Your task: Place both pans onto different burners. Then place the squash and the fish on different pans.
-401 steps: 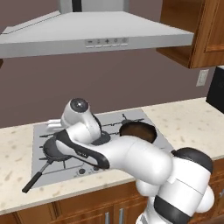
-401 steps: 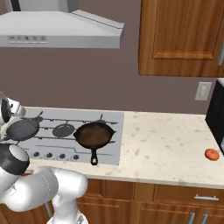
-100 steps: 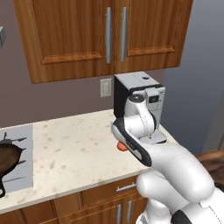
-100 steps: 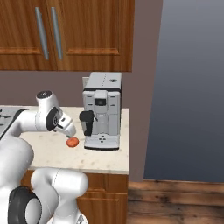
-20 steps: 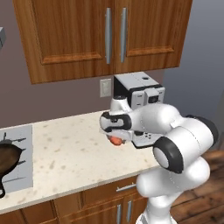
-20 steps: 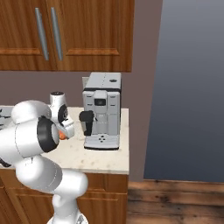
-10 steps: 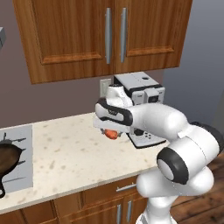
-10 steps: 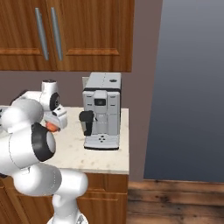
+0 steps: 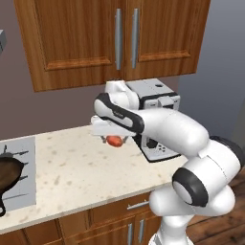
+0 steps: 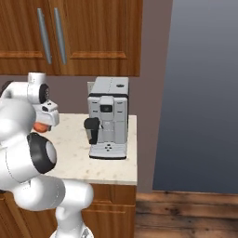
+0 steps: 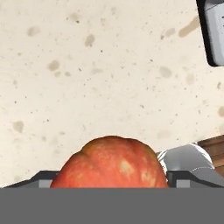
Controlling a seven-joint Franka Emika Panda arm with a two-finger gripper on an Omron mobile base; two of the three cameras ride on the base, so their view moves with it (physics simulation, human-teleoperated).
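The squash (image 9: 114, 140) is gripped in the end effector (image 9: 114, 139), raised above the speckled counter (image 9: 86, 167) beside the coffee machine (image 9: 155, 124). It is best carried level toward the skillet (image 9: 8, 174) at the cooktop and lowered gently.

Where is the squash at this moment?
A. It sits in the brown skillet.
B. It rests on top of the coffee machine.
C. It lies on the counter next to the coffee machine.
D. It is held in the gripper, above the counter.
D: the squash sits between the fingers of the gripper, lifted clear of the speckled counter, left of the coffee machine.
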